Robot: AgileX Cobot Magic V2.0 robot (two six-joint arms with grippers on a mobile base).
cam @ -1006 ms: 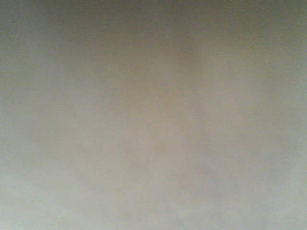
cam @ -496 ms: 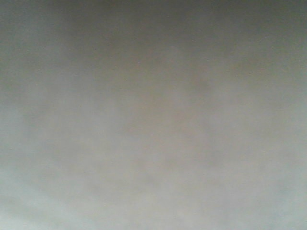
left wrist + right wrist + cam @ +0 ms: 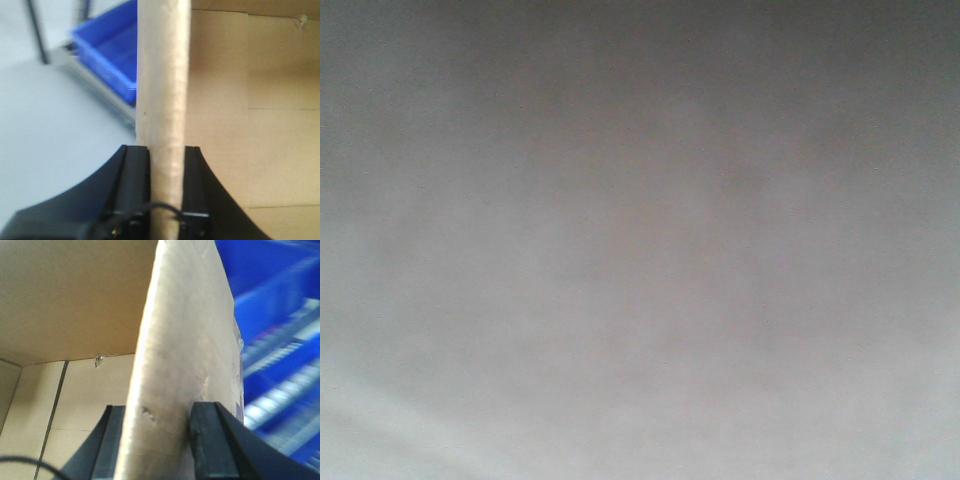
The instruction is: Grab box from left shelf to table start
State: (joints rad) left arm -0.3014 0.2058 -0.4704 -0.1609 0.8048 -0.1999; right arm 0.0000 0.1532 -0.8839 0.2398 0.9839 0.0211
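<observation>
The brown cardboard box fills the front view as a blurred grey-brown surface very close to the lens. In the left wrist view my left gripper is shut on the box's left wall; the open inside of the box lies to the right. In the right wrist view my right gripper is shut on the box's right wall, with the box's inside to the left. The black printed panel is out of view.
A blue plastic bin sits on a metal rack beyond the box's left wall, above pale floor. Blurred blue bins on shelving lie to the right of the box's right wall.
The front view has turned darker and greyer, with the blurred box surface still filling it. No clear shape shows in any of its frames.
</observation>
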